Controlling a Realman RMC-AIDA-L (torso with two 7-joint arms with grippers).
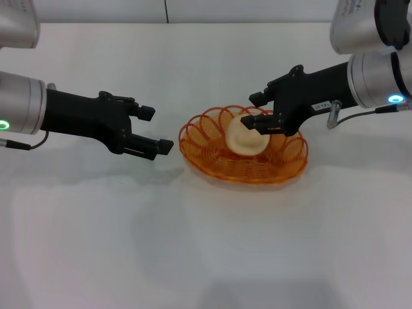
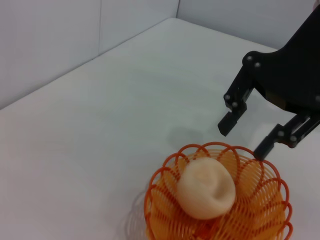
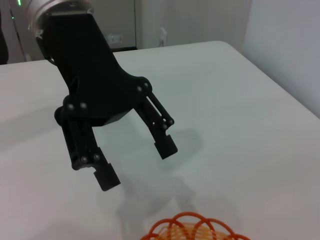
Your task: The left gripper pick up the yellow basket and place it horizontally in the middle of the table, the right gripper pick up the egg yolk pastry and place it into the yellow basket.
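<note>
Egg yolk pastry point(image 1: 246, 137) lay inside the yellow basket point(image 1: 212, 161) on the white worktop point(image 1: 206, 257); the right claw point(image 1: 259, 109), fingers just starting to open, hovered at the pastry's two o'clock; the left claw point(image 1: 158, 129), spread and empty, hung at the basket's nine o'clock, apart from it.

A lab-like test room: bare white table point(image 1: 206, 257), plain pale walls point(image 2: 60, 40).

Yellow basket point(image 1: 243, 149) sits upright between both grippers; egg yolk pastry point(image 1: 246, 138) inside, beneath right gripper point(image 1: 255, 110).
</note>
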